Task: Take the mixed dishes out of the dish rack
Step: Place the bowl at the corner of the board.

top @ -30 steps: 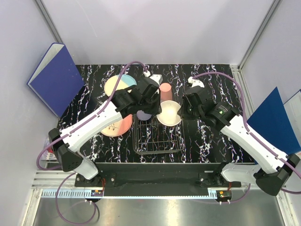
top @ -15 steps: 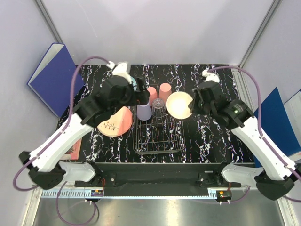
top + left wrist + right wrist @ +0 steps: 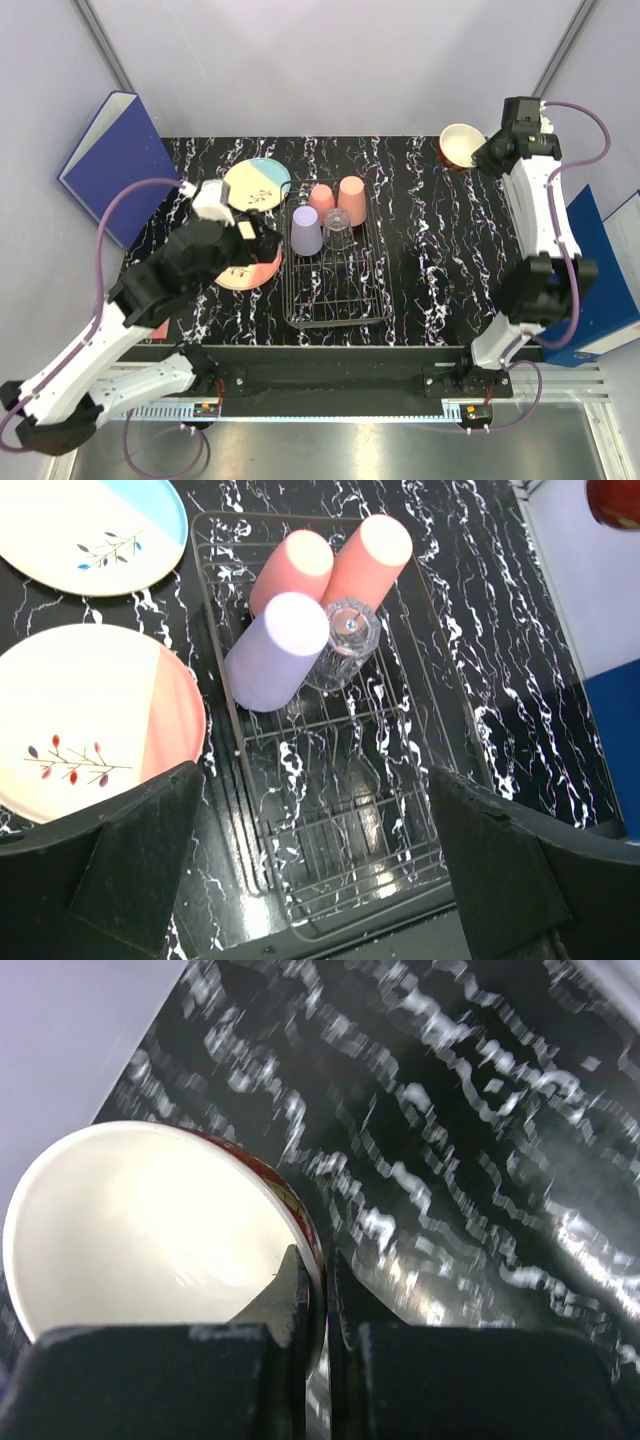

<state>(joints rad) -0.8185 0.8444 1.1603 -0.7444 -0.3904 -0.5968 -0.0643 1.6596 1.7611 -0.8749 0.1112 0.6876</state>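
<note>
Salmon-pink plate (image 3: 255,272) half hidden under left arm (image 3: 190,260); red bowl (image 3: 612,500) cut by corner — table (image 3: 480,1160) blurred.

You will find the dish rack (image 3: 337,300), a bare wire-grid basket, at centre frame in the top view. Four vessels stand base-up, clustered at its upper end: two salmon-pink cups (image 3: 351,192) behind, with a lavender cup (image 3: 306,230) and a clear glass (image 3: 338,232) in front. Left of the rack, two plates lie flat on the tabletop (image 3: 440,260): a blue-and-cream plate (image 3: 258,183) above and a salmon-and-cream plate (image 3: 252,270) below, partly hidden. At upper right is the red bowl (image 3: 460,145), cream inside, its rim pinched in the right gripper (image 3: 318,1280).
</note>
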